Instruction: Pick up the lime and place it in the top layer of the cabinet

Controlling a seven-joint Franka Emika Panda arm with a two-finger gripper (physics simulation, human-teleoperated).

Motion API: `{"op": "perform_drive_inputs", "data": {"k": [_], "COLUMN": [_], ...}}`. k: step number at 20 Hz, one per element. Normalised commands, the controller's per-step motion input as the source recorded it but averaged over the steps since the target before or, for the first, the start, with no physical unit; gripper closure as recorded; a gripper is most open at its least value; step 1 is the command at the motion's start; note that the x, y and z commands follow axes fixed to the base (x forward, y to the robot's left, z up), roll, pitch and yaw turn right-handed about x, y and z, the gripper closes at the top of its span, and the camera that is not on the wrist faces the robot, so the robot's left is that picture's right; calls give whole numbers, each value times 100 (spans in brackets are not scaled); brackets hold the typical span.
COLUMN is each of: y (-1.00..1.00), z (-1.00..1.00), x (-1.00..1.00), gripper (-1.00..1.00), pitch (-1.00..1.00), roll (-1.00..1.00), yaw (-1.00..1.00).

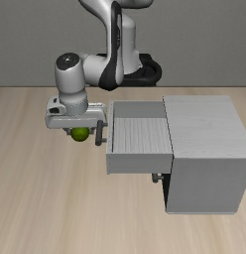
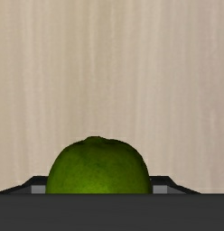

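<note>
Exterior view: lime [image 1: 81,132] near open drawer [image 1: 141,137]

Top drawer [image 1: 138,127]: pulled out of the cabinet [image 1: 204,149] toward the exterior view's left, open from above
Drawer front [image 1: 109,149]: just beside the lime [image 1: 81,133], between it and the drawer's inside
Table [image 1: 41,198]: open wood on the lime's other sides
</note>
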Motion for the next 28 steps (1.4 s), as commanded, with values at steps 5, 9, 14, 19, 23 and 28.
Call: {"op": "perform_drive_inputs", "data": {"k": [5,9,14,19,23,28], "y": [0,0,0,0,0,60], "z": [20,100,100,100,100,40], "x": [0,0,0,0,0,0], "gripper": [100,100,100,100,100,100], "pitch": [0,0,0,0,0,0], "roll": [0,0,0,0,0,0], "yaw": [0,0,0,0,0,0]}}
